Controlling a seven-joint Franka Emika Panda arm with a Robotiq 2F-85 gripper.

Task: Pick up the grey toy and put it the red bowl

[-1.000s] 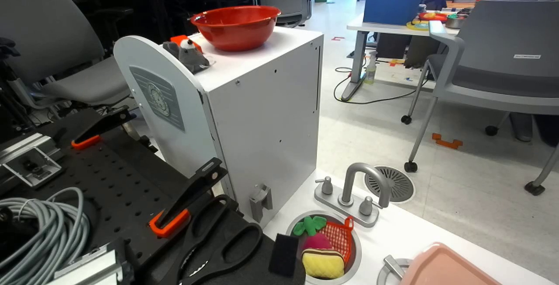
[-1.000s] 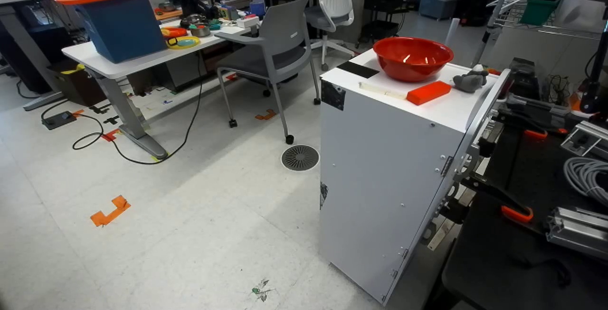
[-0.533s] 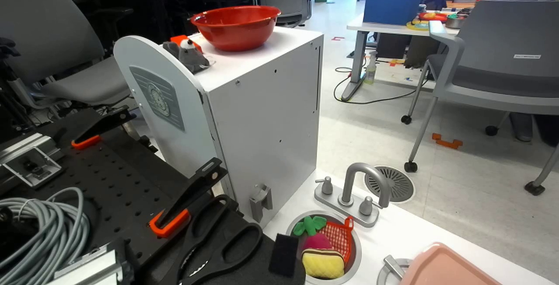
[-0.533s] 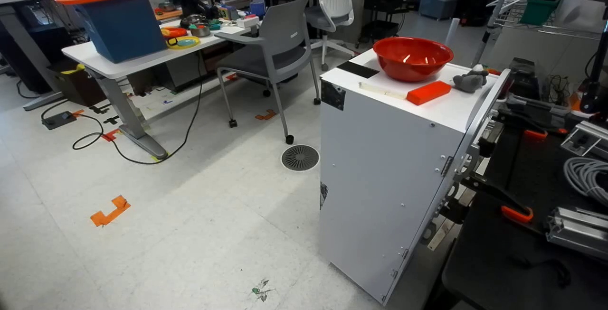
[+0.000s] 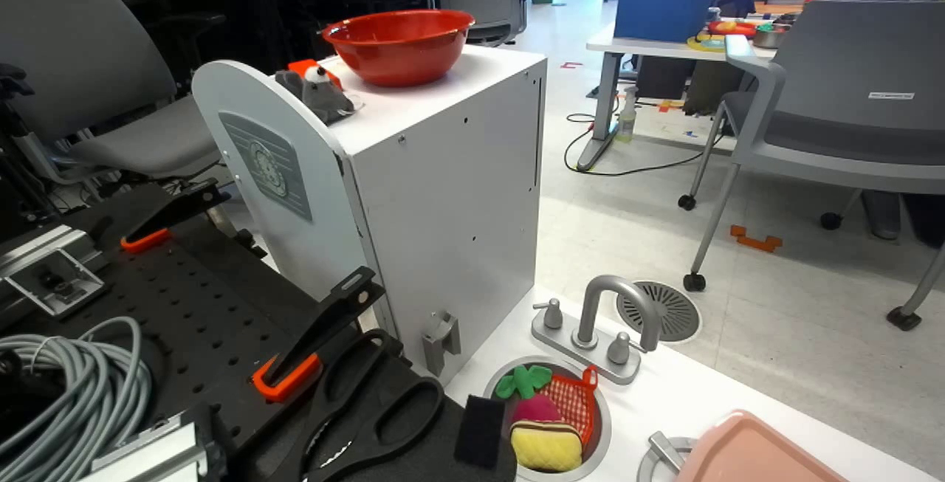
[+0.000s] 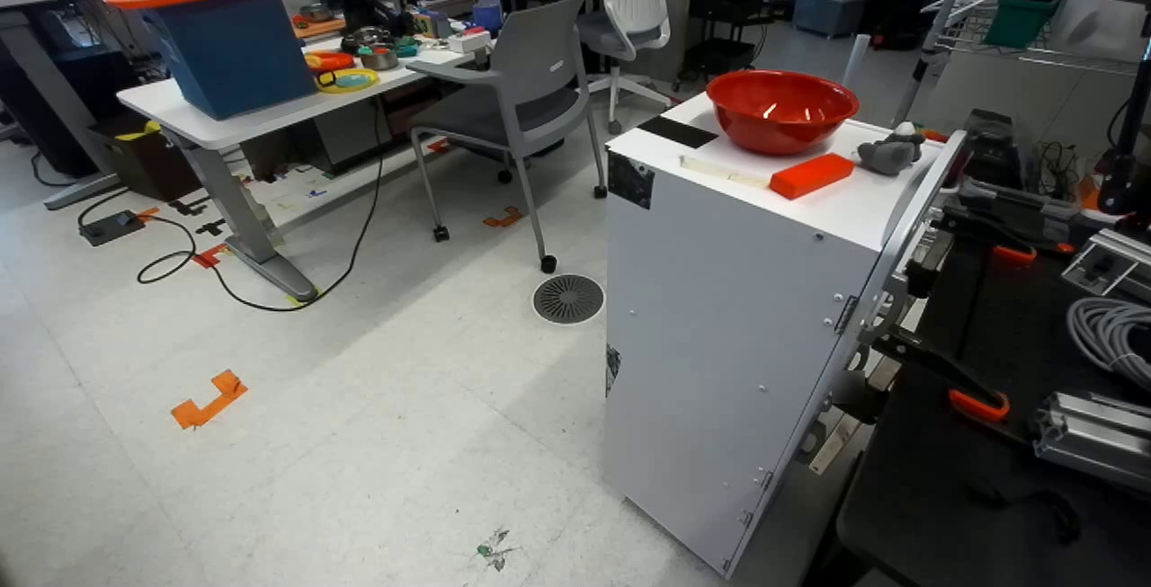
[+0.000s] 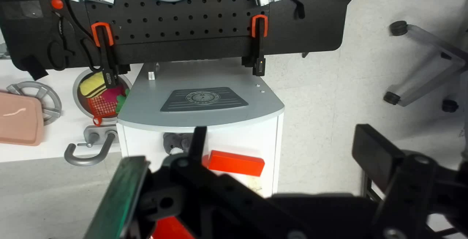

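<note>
The grey toy (image 5: 328, 100) is a small soft grey lump with a white patch. It sits on top of the white cabinet (image 5: 472, 72) beside the curved panel, in both exterior views (image 6: 888, 155). In the wrist view the grey toy (image 7: 172, 142) is partly hidden behind a finger. The red bowl (image 5: 402, 50) stands upright on the same top, apart from the toy, and also shows in an exterior view (image 6: 780, 115). Only a piece of the bowl (image 7: 170, 230) shows in the wrist view. My gripper (image 7: 281, 138) is wide open and empty, above the cabinet; it is outside both exterior views.
An orange block (image 6: 814, 175) lies on the cabinet top between bowl and toy. The curved panel (image 5: 273, 164) rises along the cabinet edge. A black table with clamps (image 5: 295, 379) adjoins it. A toy sink (image 5: 605, 423) with faucet (image 5: 598, 319) and pink tray (image 5: 753, 452) stands lower.
</note>
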